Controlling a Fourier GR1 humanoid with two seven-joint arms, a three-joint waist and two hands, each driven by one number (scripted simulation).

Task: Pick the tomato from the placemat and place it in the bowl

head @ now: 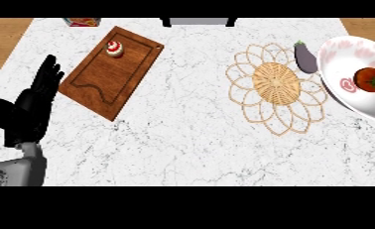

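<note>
Tomato (365,79) sits in the bowl (336,57), off the placemat (276,84), so nothing further seems needed; left hand (31,108) rests, fingers (50,74) open.

Tomato (365,79) in bowl (336,63), woven placemat (276,88) beside it, left hand (34,105) resting at left edge

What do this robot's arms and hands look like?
Only the left arm shows: a pale grey, boxy forearm ending in an all-black left hand with slim, human-like fingers. No cables show. The right arm is out of view.
</note>
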